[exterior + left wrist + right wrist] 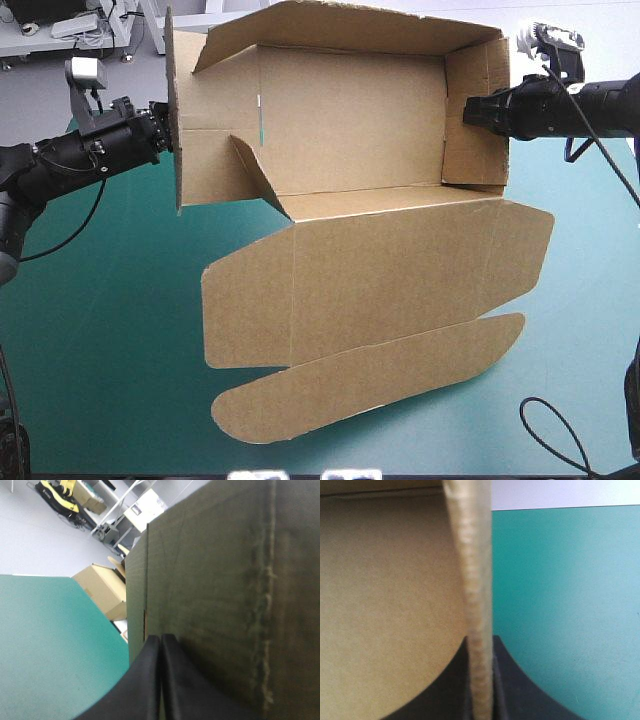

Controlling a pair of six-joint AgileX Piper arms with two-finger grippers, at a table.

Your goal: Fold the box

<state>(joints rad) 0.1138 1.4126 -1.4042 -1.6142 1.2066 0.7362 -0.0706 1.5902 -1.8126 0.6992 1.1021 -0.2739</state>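
While more brown board (102, 592) sits beyond the teal-green surface (110, 330), shut left fingers (147, 670) press and right fingers (510, 680) clamp end walls of the box (350, 130): open tray at the far side, lid spread nearward.

Plain brown box (340, 140), black grippers' fingers (150, 680), plain teal-green cover (100, 330).

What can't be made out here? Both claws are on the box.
- High view: tips of the left claw, hidden behind the left wall of the box.
- High view: whether the tray's floor rests on the teal-green cover; the board hides it.
- Left wrist view: the tray's inside; the wall fills the view ahead.
- Right wrist view: the wall edge in the right claw, blurred.
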